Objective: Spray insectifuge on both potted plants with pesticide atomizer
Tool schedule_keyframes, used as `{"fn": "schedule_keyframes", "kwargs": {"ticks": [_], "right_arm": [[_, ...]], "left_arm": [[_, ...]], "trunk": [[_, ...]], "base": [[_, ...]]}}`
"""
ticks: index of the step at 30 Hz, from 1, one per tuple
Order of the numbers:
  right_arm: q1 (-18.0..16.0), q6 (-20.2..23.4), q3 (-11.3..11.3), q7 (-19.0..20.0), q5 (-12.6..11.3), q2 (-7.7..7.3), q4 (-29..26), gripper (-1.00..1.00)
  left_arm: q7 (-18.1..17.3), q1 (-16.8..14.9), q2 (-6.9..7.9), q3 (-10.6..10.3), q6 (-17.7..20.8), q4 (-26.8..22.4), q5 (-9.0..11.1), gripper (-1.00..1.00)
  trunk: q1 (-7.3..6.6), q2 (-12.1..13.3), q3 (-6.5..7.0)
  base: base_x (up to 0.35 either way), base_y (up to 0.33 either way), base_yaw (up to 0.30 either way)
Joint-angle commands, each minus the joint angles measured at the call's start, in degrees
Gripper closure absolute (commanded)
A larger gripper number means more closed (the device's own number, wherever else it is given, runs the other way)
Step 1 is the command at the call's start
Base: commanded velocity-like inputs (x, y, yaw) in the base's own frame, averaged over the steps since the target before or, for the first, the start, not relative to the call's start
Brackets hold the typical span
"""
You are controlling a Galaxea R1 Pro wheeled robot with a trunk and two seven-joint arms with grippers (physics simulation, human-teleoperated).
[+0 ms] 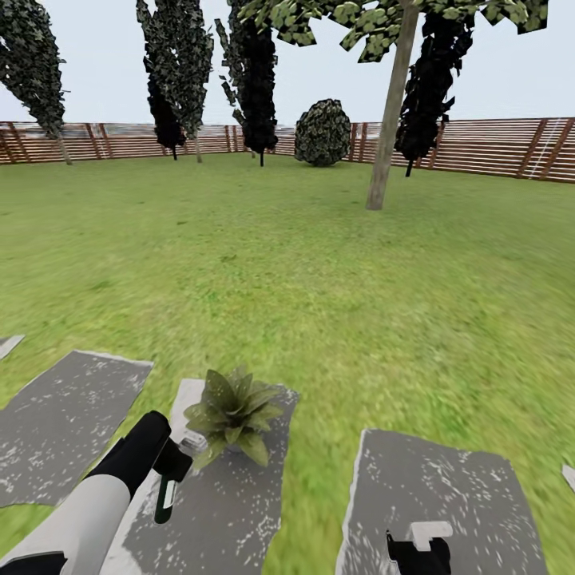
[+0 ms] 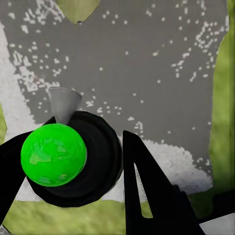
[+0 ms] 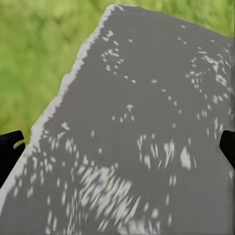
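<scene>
Head view: left gripper (image 1: 169, 477) fingers pinch the atomizer (image 1: 167, 495) beside one plant (image 1: 232, 415); spraying remains, right fingers (image 3: 10, 147) spread.

A fenced garden: lawn (image 1: 319, 263), stepping stones (image 1: 64, 423), trees (image 1: 391, 104), slatted wooden fence (image 1: 479, 148).

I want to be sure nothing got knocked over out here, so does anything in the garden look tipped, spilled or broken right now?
Nothing stands out. The potted plant sits upright on a grey stepping stone, leaves intact. The left gripper holds the atomizer beside it, and the stone under it shows no spill. The fence looks whole.
</scene>
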Motion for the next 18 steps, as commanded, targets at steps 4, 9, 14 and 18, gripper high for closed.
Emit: {"fn": "schedule_keyframes", "kwargs": {"ticks": [4,9,14,18], "right_arm": [[0.0,-0.2,-0.4,-0.1,0.6,0.04,0.1,-1.0],[-0.1,-0.2,-0.4,-0.1,0.6,0.05,0.1,-1.0],[-0.1,-0.2,-0.4,-0.1,0.6,0.05,0.1,-1.0],[-0.1,-0.2,-0.4,-0.1,0.6,0.05,0.1,-1.0]], "left_arm": [[-0.6,0.0,-0.09,0.2,0.1,-0.1,-0.6,1.0],[-0.6,0.0,-0.06,0.2,0.1,0.0,-0.6,1.0],[-0.6,-0.3,-0.04,0.2,0.2,0.0,-0.7,1.0],[-0.6,-0.4,-0.02,0.2,0.2,0.0,-0.6,1.0]], "trunk": [[0.01,0.0,-0.05],[0.01,0.0,-0.05],[0.01,0.0,-0.05],[0.01,0.0,-0.05]], "base": [[0.206,-0.204,0.004],[0.041,-0.26,0.016],[-0.149,-0.225,0.231],[-0.082,-0.057,0.274]]}}
